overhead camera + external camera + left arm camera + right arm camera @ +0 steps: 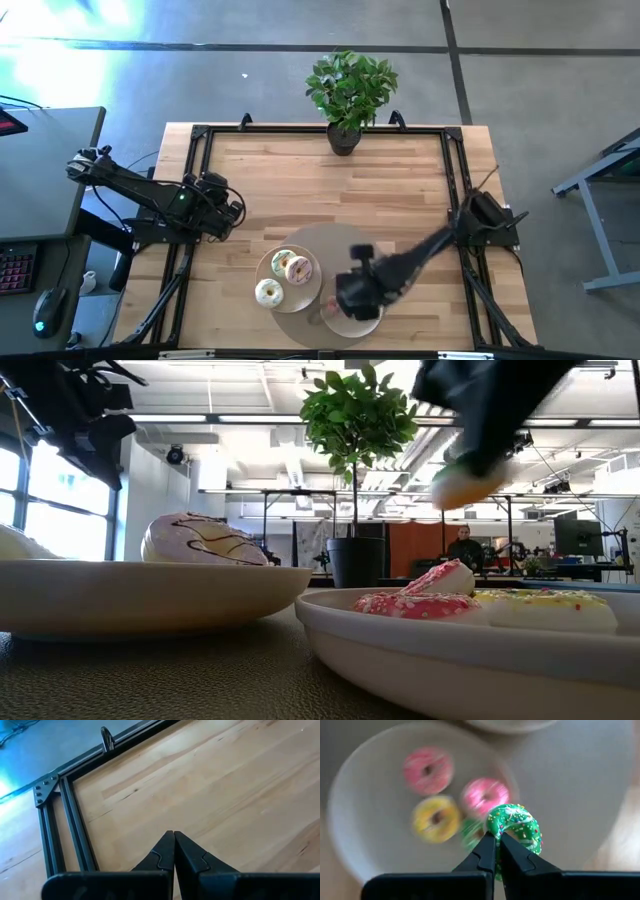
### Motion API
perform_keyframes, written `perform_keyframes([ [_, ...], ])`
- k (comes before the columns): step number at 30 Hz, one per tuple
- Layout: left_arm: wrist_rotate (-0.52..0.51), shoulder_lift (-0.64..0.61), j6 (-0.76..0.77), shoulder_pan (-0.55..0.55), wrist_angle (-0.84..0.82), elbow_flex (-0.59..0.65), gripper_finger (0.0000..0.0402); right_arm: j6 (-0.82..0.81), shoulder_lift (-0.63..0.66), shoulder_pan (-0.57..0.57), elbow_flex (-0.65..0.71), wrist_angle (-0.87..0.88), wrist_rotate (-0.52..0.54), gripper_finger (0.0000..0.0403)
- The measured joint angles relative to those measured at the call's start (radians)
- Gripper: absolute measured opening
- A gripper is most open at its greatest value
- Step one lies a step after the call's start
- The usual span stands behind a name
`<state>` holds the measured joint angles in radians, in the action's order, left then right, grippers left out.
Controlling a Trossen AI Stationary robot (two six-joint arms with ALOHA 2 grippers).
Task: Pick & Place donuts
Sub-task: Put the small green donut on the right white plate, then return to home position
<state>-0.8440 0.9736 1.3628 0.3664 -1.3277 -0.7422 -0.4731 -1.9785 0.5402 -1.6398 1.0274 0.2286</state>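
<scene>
My right gripper hangs over the plate of mini donuts, shut on a green sprinkled mini donut. Two pink mini donuts, a yellow one and another green one lie on that plate. In the high view the right gripper covers this plate. Three larger donuts lie on the neighbouring plate. My left gripper is shut over bare wood at the table's left. My right gripper pinches the green mini donut by the edge of its ring between the two fingertips, coming from above and pointing down. The donut is lifted clear of the plate; in the low view it shows as a pale lump below the fingers, above the plate.
Both plates sit on a round grey-brown mat near the table's near edge. A potted plant stands at the far edge. A black frame runs around the tabletop. Bare wood lies between the mat and the plant.
</scene>
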Motion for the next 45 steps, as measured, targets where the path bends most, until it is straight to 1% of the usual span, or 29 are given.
perform_keyframes([
  [3, 0.000, 0.000, -0.005, 0.000, -0.001, 0.000, 0.0001, -0.084, 0.000, 0.074, 0.000, 0.008, -0.004, 0.0009],
  [6, 0.004, 0.000, -0.019, 0.000, -0.001, 0.000, 0.0001, -0.167, 0.000, 0.124, 0.011, -0.002, -0.042, 0.0013],
  [10, 0.000, 0.000, -0.023, 0.000, 0.002, 0.000, 0.0001, -0.264, 0.000, 0.166, 0.081, -0.058, -0.061, 0.0007],
  [14, 0.012, 0.000, -0.023, 0.000, 0.015, 0.000, 0.0001, -0.264, -0.003, 0.188, 0.207, -0.240, -0.099, 0.0007],
  [18, 0.043, 0.000, -0.023, 0.000, 0.029, 0.000, 0.0001, -0.281, -0.003, 0.185, 0.278, -0.364, -0.106, 0.0028],
  [21, 0.066, 0.000, -0.023, 0.000, 0.030, 0.000, 0.0001, -0.274, -0.003, 0.173, 0.296, -0.386, -0.111, 0.0046],
  [25, 0.073, 0.000, -0.027, 0.000, 0.030, 0.000, 0.0001, -0.209, -0.001, 0.171, 0.295, -0.388, -0.095, 0.0067],
  [29, 0.090, 0.000, -0.086, 0.000, 0.035, 0.000, 0.0002, -0.194, 0.016, 0.169, 0.295, -0.374, -0.097, 0.0091],
  [32, 0.098, 0.000, -0.118, 0.000, 0.040, 0.000, 0.0016, -0.200, 0.048, 0.163, 0.295, -0.373, -0.112, 0.0108],
  [36, 0.109, 0.000, -0.176, 0.000, 0.052, 0.000, 0.0054, -0.197, 0.104, 0.150, 0.294, -0.367, -0.119, 0.0121],
  [41, 0.086, 0.000, -0.181, 0.000, 0.073, 0.000, 0.0100, -0.150, 0.145, 0.133, 0.294, -0.349, -0.084, 0.0123],
  [44, 0.089, 0.000, -0.194, 0.000, 0.117, -0.003, 0.0111, -0.149, 0.181, 0.118, 0.294, -0.307, -0.044, 0.0117],
  [45, 0.112, 0.000, -0.216, 0.000, 0.118, -0.007, 0.0112, -0.150, 0.198, 0.112, 0.294, -0.286, -0.025, 0.0114],
])
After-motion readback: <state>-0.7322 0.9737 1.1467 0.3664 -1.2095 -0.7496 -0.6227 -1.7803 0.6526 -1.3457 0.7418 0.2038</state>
